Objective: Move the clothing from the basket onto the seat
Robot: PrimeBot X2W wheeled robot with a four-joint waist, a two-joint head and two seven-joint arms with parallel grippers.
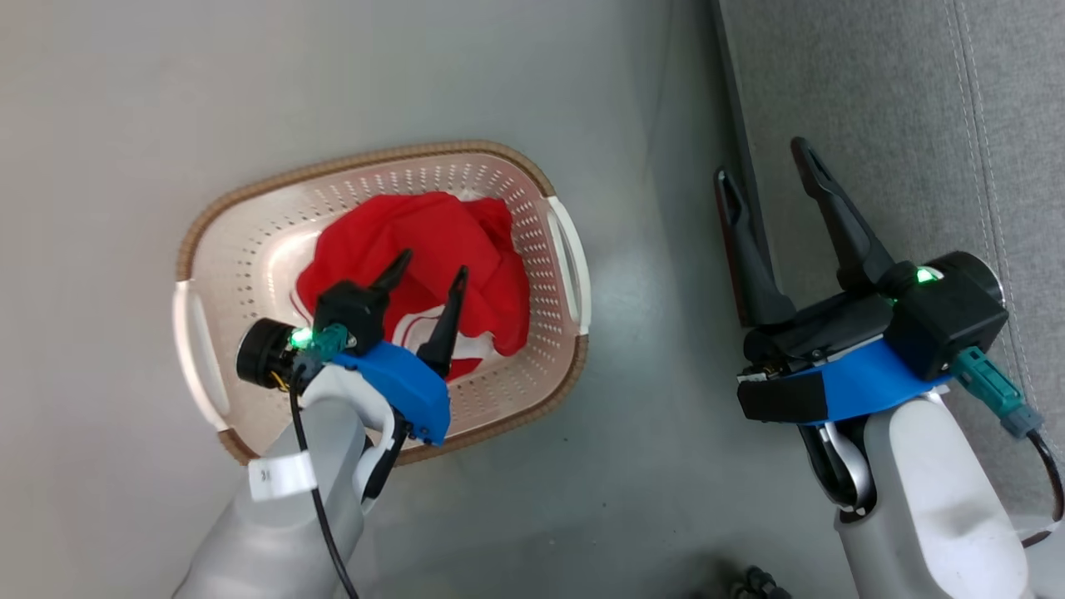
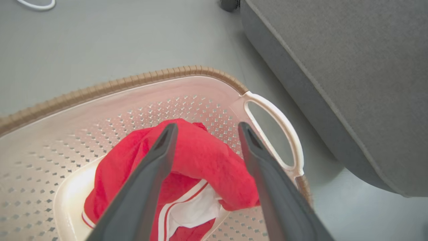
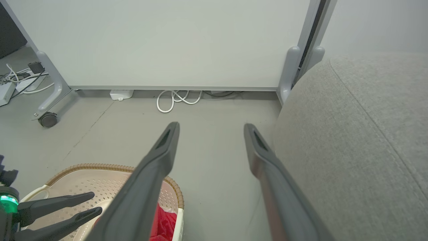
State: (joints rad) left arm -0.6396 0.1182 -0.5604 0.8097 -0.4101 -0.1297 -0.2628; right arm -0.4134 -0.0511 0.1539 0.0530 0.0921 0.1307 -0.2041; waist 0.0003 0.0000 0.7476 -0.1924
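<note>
The step in hand is judged to be the first pick from the basket. In the head view the basket [image 1: 366,158] stands on the floor [image 1: 125,100] at the left centre of the frame. The clothing [image 1: 453,229] lies inside it as a crumpled red heap with white stripe trim, toward the right wall of the basket. How many garments are in the heap cannot be told.

The left gripper [image 1: 434,264] is held over the heap with its jaws spread wide, and nothing is pinched between them. In the left wrist view the red fabric is seen between and beyond the two fingers; whether it is touched cannot be told. The right gripper [image 1: 761,162] is at the right of the frame, by the edge of the seat [image 1: 899,100], its jaws spread as well and empty. All the red fabric that is seen lies in the basket, so the task is judged to be near its beginning.

For the next move the left gripper is probably to be lowered into the heap and closed on a thick fold, because thin cloth may slip out. The garment must then be lifted clear of the rim and carried to the right.

The floor is smooth, grey and plain. In the right wrist view a white panel [image 3: 167,40] on castors is seen at the top, with a looped white cable [image 3: 179,98] below its lower edge.
</note>
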